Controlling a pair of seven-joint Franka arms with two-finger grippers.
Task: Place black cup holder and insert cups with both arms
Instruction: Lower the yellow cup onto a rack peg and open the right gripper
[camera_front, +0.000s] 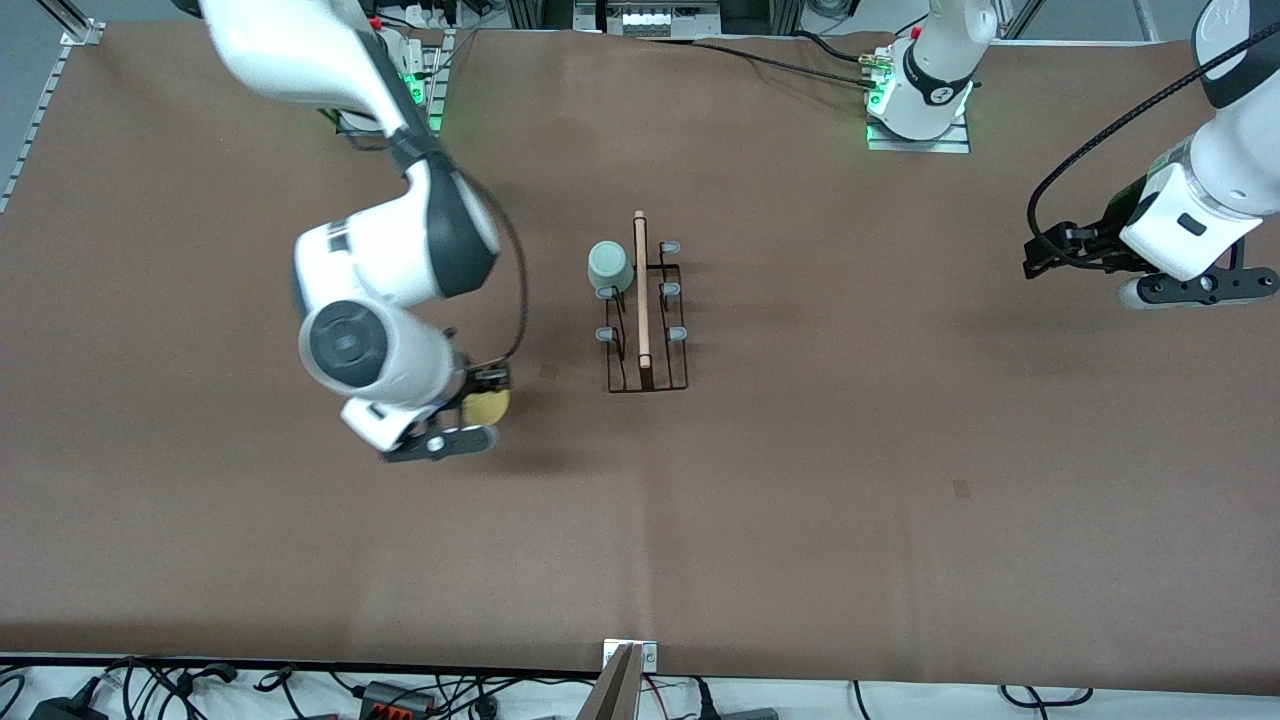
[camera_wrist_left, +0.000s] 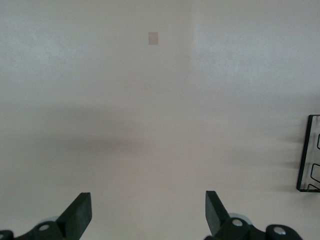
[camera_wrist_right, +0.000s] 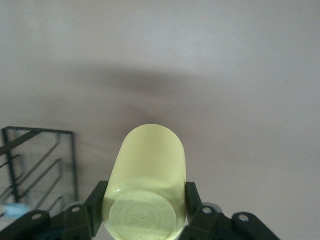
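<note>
The black cup holder (camera_front: 646, 330) stands mid-table, its light wooden rod (camera_front: 642, 290) along the top. A pale green cup (camera_front: 610, 267) sits upside down on one of its pegs, on the side toward the right arm's end. My right gripper (camera_front: 480, 412) hangs over the table beside the holder, toward the right arm's end, shut on a yellow cup (camera_front: 488, 404). In the right wrist view the yellow cup (camera_wrist_right: 147, 170) lies between both fingers (camera_wrist_right: 97, 197), with the holder (camera_wrist_right: 40, 160) to one side. My left gripper (camera_front: 1038, 256) waits open over the left arm's end; its wrist view shows the gripper (camera_wrist_left: 147, 212) with nothing in it and a corner of the holder (camera_wrist_left: 303, 155).
Brown table cover with small dark marks (camera_front: 548, 371) (camera_front: 961, 488). Arm bases (camera_front: 918, 105) stand along the edge farthest from the camera. Cables and a metal bracket (camera_front: 628, 662) line the nearest edge.
</note>
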